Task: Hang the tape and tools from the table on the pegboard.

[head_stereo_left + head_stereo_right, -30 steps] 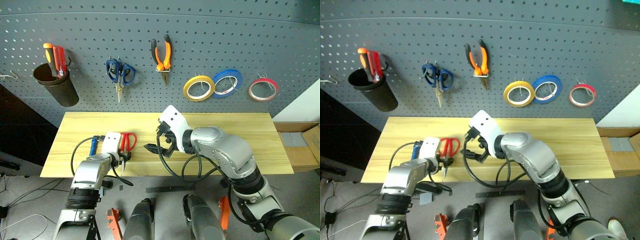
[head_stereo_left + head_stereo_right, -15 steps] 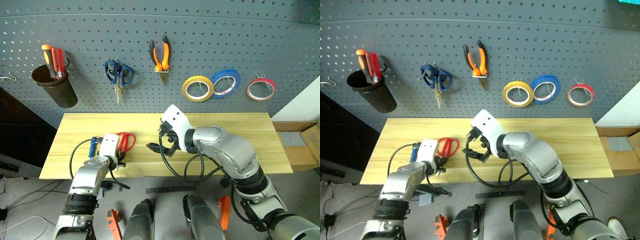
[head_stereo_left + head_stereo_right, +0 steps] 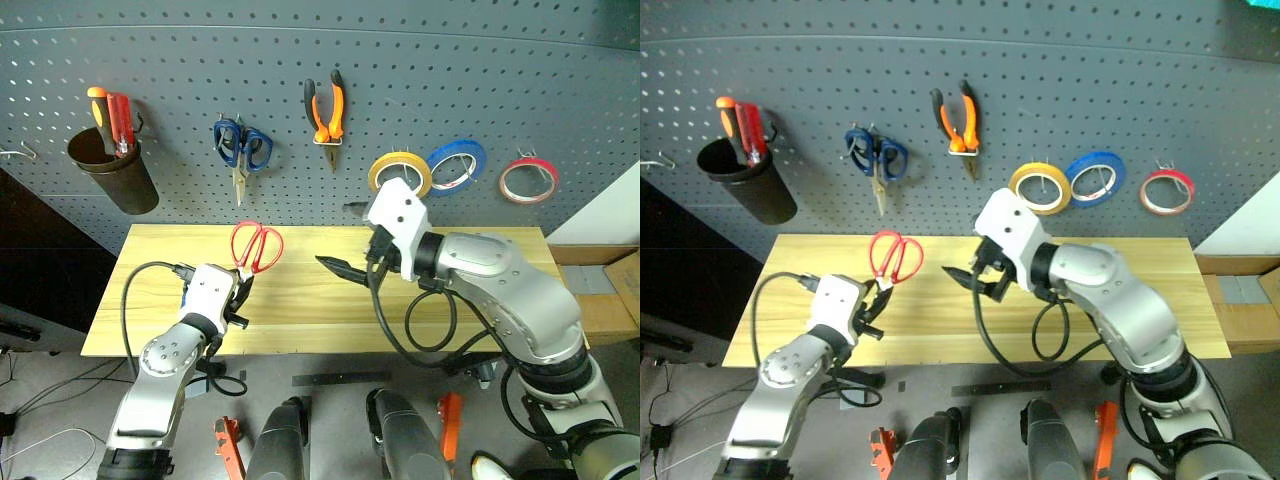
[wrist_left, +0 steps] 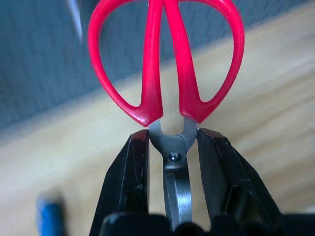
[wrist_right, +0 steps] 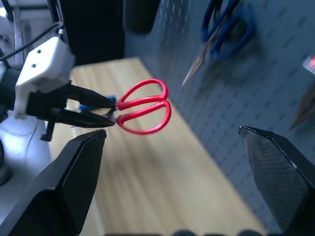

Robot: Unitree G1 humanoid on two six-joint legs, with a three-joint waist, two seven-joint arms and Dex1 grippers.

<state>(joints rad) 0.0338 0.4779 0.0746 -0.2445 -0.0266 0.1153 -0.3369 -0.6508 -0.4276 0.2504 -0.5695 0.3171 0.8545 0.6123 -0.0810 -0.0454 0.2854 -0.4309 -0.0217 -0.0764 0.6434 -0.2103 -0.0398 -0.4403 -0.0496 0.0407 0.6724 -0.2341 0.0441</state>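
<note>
My left gripper [image 3: 240, 288] is shut on the red-handled scissors [image 3: 257, 246], pinching them at the pivot. It holds them above the table [image 3: 300, 315], handles pointing toward the pegboard [image 3: 500, 80]. In the left wrist view the fingers [image 4: 130, 187] clamp the metal just below the red loops [image 4: 150, 73]. My right gripper [image 3: 345, 240] hovers open to the right of the scissors, empty. The blue-handled screwdriver [image 4: 49, 216] lies on the table by my left hand. The yellow tape [image 3: 375, 172] and the orange-and-black pliers [image 3: 318, 125] hang on the pegboard.
Blue-handled scissors [image 3: 240, 145] hang left of the pliers. A black cup [image 3: 115, 180] with red and orange screwdrivers hangs at far left. A blue roll [image 3: 437, 160] and a red roll [image 3: 505, 180] hang right of the yellow tape. Cardboard boxes [image 3: 610, 290] sit past the table's right end.
My left gripper shut on the red scissors, then lifted them off the table and turned level. My right arm rose and moved right, staying open.
</note>
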